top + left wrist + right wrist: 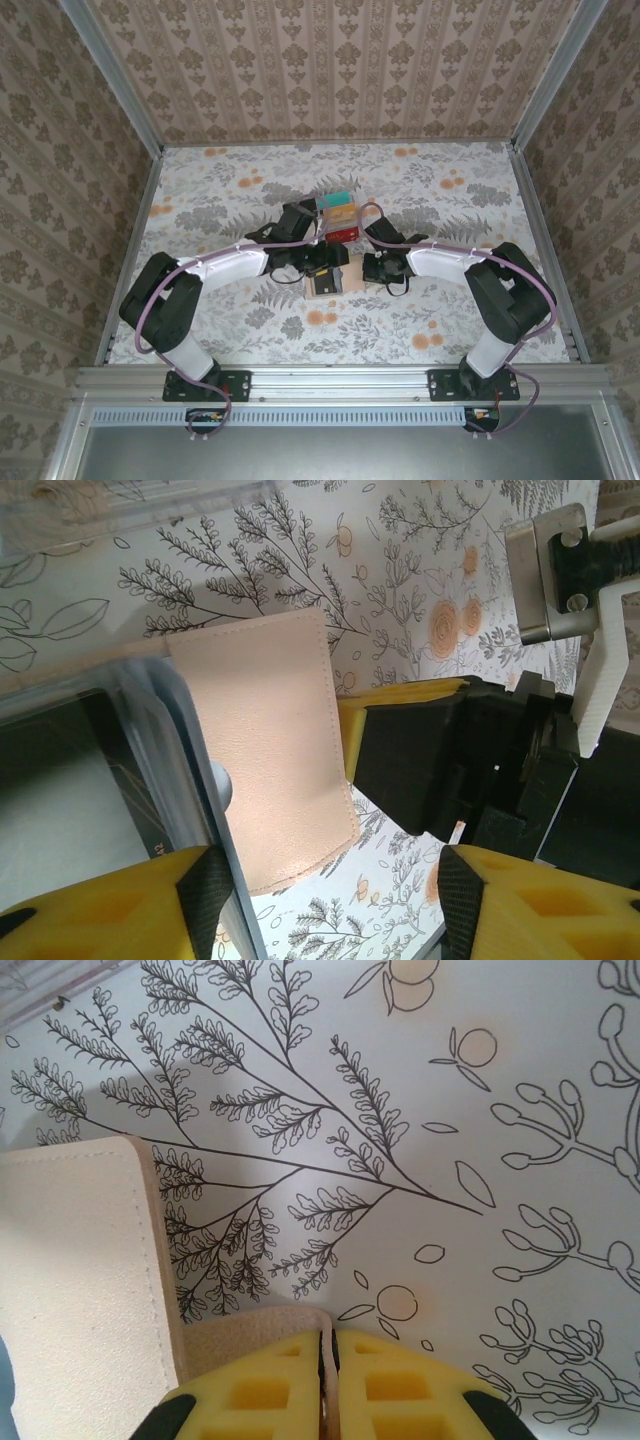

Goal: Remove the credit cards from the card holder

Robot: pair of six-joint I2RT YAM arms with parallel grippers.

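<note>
The right jaws were clamped shut on the card holder at the middle of the surface, likely steadying it, while the left jaws stood apart above its pocket edge and bare flap.

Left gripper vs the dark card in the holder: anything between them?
Only the translucent pocket of the card holder, covering the dark card. Nothing else lies between it and the left gripper; the right gripper pinches the holder's flap off to one side.
</note>
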